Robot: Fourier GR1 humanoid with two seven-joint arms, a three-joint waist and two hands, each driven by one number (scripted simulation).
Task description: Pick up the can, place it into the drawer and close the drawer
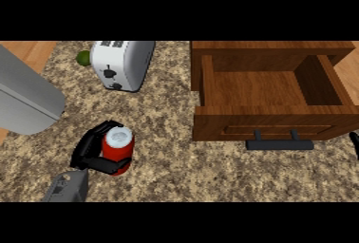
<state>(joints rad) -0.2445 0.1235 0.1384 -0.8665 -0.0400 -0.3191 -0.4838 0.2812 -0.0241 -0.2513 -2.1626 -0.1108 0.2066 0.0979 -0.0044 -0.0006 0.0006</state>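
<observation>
A red can [118, 144] with a pale top stands on the speckled counter at the lower left. My left hand [89, 151] is curled round it, fingers wrapping its left side and base. The wooden drawer [210, 78] stands pulled open at the upper right, its inside bare, with a dark handle [279, 143] on its front panel. Only a black sliver of my right hand [354, 142] shows at the right edge, below the drawer's front corner.
A silver toaster [120, 64] sits at the top left of the counter, with a green fruit [83, 58] behind it. A large grey object [24, 99] fills the left edge. Speckled counter lies between the can and the drawer.
</observation>
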